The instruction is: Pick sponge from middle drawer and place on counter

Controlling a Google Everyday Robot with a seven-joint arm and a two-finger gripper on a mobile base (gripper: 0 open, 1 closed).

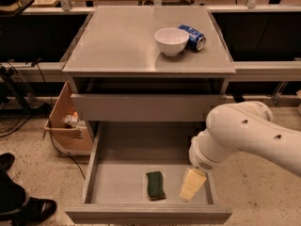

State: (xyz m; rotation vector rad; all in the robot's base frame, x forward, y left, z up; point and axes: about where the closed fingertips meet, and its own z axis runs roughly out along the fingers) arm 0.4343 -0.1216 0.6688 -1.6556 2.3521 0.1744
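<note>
The sponge (155, 185), dark green face up, lies on the floor of the open middle drawer (122, 173), near its front wall. My gripper (192, 186) hangs inside the drawer just to the right of the sponge, a short gap apart from it, with its pale fingers pointing down. It holds nothing that I can see. The counter (117, 36) is the grey top of the cabinet above the drawer. My white arm (249, 135) reaches in from the right.
A white bowl (171, 41) and a blue can (193, 36) on its side sit at the counter's right, about midway back. A closed grey drawer front (141, 107) is above the open one. A cardboard box (66, 124) and cables stand left of the cabinet. A person's shoes (19, 206) are at the lower left.
</note>
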